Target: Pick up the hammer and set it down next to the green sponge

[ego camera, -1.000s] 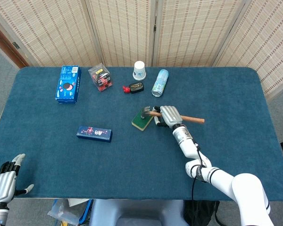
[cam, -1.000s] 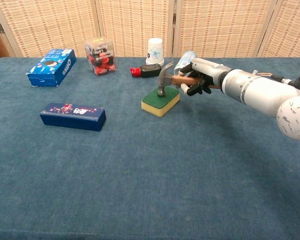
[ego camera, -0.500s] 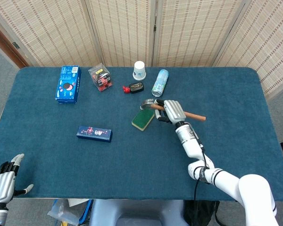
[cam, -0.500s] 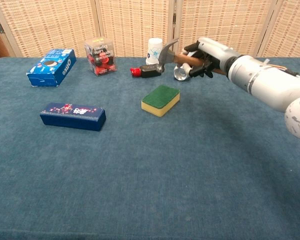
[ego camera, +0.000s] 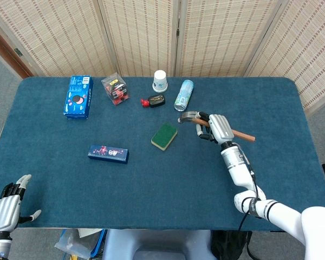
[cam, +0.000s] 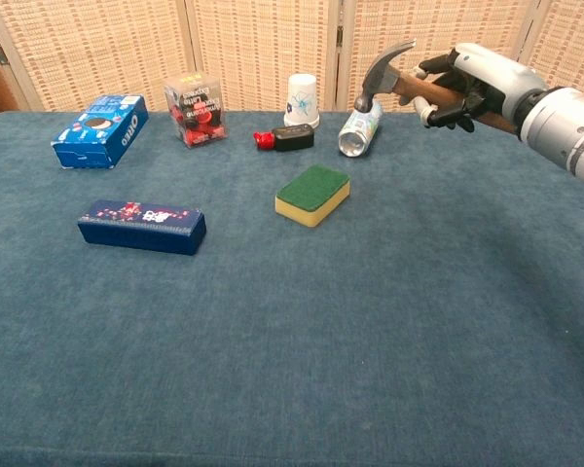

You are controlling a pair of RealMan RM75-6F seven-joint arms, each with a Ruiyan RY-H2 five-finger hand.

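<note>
My right hand [cam: 467, 83] grips the hammer [cam: 387, 70] in the air, right of the green sponge [cam: 313, 194] and well apart from it. Only my head view shows my left hand [ego camera: 8, 205], empty, fingers spread, over the table's near-left corner.

The sponge [ego camera: 164, 136] lies near the middle of the table [ego camera: 271, 108]. The hammer [ego camera: 206, 122] is up in the air to its right, held in the right hand [ego camera: 217, 128]. Behind the sponge lie a can [ego camera: 184, 95], a cup [ego camera: 160, 80] and a small tool [ego camera: 153, 101] in a row. A clear box [ego camera: 114, 89] and a cookie box [ego camera: 78, 96] sit further left. A flat box [ego camera: 108, 154] lies left of the sponge, nearer the front. The left hand [ego camera: 8, 206] is over the front left corner.
</note>
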